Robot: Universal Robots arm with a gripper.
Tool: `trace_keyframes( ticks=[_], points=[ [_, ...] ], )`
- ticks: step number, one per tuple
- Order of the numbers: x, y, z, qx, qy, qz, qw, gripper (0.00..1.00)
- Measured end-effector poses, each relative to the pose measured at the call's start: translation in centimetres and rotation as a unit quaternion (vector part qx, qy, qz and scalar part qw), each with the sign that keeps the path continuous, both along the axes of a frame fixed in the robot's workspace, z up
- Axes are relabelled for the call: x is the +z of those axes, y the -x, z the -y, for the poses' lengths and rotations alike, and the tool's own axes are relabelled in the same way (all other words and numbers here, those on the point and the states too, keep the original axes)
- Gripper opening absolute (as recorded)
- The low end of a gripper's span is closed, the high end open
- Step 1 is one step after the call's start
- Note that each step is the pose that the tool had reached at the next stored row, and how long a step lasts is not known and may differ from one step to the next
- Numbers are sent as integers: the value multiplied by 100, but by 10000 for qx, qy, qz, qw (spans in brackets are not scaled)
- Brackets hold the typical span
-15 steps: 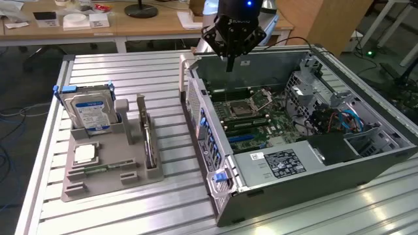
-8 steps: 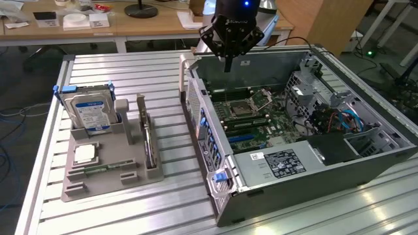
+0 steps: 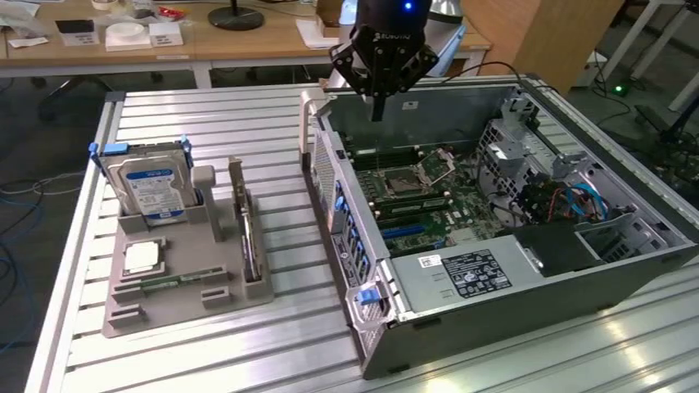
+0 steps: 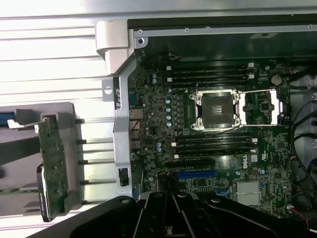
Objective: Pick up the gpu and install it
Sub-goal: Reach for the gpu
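The gpu [image 3: 248, 236] is a thin green card standing on edge in a slot of the grey holder [image 3: 186, 299], at the exterior view's left. In the wrist view the gpu [image 4: 52, 156] shows its green board beside a grey post. My gripper [image 3: 378, 111] hangs above the far end of the open computer case [image 3: 525, 282], well away from the card. Its fingers meet in a point, shut with nothing between them. The gripper's dark body [image 4: 173, 210] sits over the motherboard [image 4: 163, 129], where a blue slot [image 4: 195, 174] lies beside the CPU socket [image 4: 218, 110].
On the holder a hard drive [image 3: 153, 187] with a blue-white label stands upright, with a CPU [image 3: 142, 258] lying flat and a memory stick [image 3: 164, 283] on its long edge. The case's rear wall [image 3: 333, 205] rises between holder and motherboard. Desks stand behind the slatted table [image 3: 218, 123].
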State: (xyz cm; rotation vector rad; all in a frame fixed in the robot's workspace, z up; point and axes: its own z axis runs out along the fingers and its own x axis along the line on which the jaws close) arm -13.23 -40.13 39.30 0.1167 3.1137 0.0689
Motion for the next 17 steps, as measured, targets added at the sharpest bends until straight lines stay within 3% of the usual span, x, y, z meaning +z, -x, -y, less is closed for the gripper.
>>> trace_keyframes(
  ticks=[17],
  points=[
    [-4, 98, 8, 0, 0, 0, 10000, 11]
  ],
)
